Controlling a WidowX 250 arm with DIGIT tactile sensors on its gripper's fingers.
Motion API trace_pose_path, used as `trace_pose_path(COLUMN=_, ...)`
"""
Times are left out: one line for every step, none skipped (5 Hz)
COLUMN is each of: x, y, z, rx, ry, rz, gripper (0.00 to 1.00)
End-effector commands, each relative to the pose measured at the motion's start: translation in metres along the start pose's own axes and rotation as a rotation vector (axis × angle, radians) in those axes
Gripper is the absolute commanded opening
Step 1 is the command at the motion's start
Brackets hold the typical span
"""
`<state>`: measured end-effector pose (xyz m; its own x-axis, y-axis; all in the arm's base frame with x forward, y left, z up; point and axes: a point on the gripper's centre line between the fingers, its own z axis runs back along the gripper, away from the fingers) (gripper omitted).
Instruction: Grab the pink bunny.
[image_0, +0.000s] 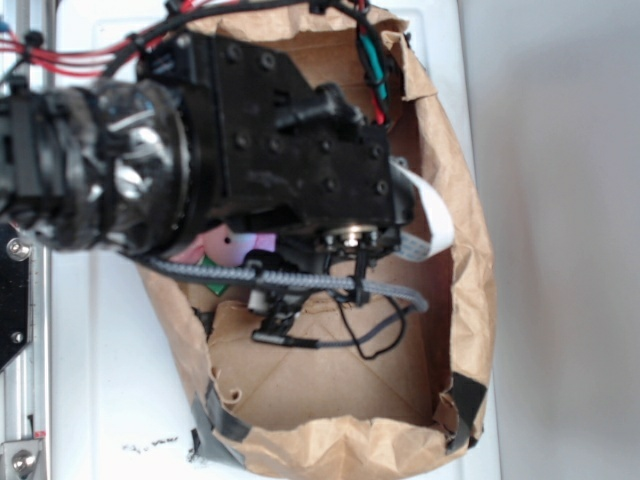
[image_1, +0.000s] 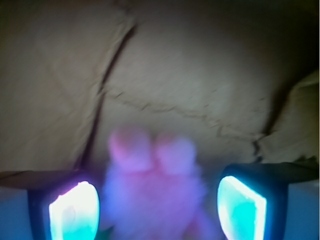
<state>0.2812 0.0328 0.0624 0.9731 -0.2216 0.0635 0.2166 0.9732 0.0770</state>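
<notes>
Reaching down into a brown paper bag that lies open on a white bench, I fill much of the upper left of the exterior view with my black arm, so the bag's upper half is largely hidden behind me. The bag's crumpled rim runs round me on the right and along the bottom, with dark tape patches at its lower left and lower right corners, and its creased floor is bare in the lower middle. A grey braided cable crosses the bag under my wrist, and thin black wires loop below it. Just beneath my arm, near the bag's left wall, a scrap of the pink bunny peeks out, with a bit of green just below it. From the wrist view, my gripper stands spread wide, its two pads glowing cyan and violet at either side of the frame. The pink bunny sits between them, blurred, its two rounded ears pointing toward the bag's wrinkled far wall. There is a gap between the plush and the right pad; on the left I cannot tell whether the pad touches it.
</notes>
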Motion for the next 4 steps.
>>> trace_pose_path(x=0.013, y=-0.001, z=-0.010, rx=0.040, ry=-0.047, rz=0.037, gripper=0.65)
trace_pose_path(x=0.012, y=0.004, z=-0.006, rx=0.042, ry=-0.074, rz=0.073, gripper=0.00)
trace_pose_path(x=0.013, y=0.006, z=-0.002, rx=0.041, ry=-0.089, rz=0.084, gripper=0.00)
trace_pose_path(x=0.012, y=0.010, z=0.007, rx=0.039, ry=-0.086, rz=0.095, gripper=0.00)
